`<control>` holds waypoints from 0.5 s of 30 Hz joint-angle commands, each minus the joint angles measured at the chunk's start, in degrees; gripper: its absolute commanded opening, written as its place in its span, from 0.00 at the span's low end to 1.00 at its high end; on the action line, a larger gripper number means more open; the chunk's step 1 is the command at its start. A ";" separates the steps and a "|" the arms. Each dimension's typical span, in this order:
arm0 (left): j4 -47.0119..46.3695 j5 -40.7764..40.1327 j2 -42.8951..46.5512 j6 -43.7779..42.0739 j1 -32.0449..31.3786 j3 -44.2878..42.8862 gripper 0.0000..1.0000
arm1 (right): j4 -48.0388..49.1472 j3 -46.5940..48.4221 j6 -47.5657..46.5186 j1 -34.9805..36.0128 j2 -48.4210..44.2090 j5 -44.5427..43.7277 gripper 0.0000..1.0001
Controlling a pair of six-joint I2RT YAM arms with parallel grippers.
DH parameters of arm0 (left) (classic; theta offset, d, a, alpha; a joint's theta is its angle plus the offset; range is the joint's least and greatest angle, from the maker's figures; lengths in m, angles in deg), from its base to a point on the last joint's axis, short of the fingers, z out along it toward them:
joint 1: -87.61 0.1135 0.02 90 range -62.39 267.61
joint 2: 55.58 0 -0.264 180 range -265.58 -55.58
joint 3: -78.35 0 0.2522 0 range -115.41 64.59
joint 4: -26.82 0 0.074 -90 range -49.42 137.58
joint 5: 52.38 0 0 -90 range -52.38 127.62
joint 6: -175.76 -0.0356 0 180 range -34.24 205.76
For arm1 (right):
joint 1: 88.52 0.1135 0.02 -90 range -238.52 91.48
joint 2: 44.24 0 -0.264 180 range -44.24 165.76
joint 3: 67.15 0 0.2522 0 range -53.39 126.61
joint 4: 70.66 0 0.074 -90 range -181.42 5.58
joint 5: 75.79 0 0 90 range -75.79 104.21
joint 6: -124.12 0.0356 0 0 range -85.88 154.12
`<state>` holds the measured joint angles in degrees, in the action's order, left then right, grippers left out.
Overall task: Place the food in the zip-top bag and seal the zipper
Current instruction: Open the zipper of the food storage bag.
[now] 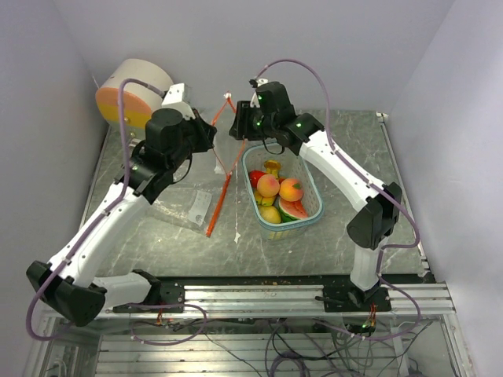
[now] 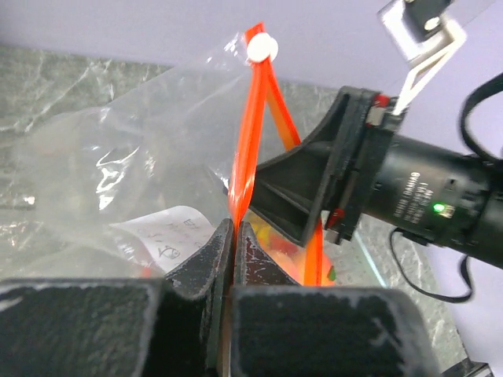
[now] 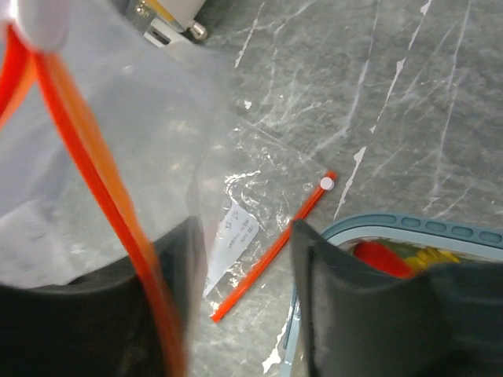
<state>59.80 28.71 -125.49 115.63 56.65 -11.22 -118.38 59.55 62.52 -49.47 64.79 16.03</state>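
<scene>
Left wrist: crinkly, seemingly plastic bag [image 2: 102, 149]

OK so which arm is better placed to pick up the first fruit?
Right, probably. The right gripper is open and hangs close to the basket of toy fruits. The left gripper is shut on the orange zipper strip of the bag, holding it up.

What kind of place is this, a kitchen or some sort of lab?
Likely a robot test booth: white walls box in a stone-patterned table, and a left arm and right arm are bolted to a metal rail.
</scene>
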 commanded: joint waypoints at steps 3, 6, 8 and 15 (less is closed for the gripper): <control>0.95 -0.04 4.09 0.76 -0.24 -1.21 0.07 | 0.72 3.99 -1.77 1.62 2.55 -5.08 0.21; 7.11 -9.30 4.06 -4.43 -0.24 -3.40 0.07 | -5.71 7.70 -3.17 2.51 3.60 -16.76 0.00; 13.99 -22.39 3.03 -8.78 -0.24 -6.46 0.07 | -10.53 7.15 -3.21 2.32 3.05 -26.34 0.00; 16.59 -40.43 0.48 -17.31 -0.11 -8.88 0.07 | -8.19 -0.17 -4.87 1.63 -3.99 -26.98 0.00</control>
<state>73.27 3.36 -125.16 104.59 55.76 -17.54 -124.30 60.75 59.33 -46.17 64.77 -5.32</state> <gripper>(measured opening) 0.081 0.006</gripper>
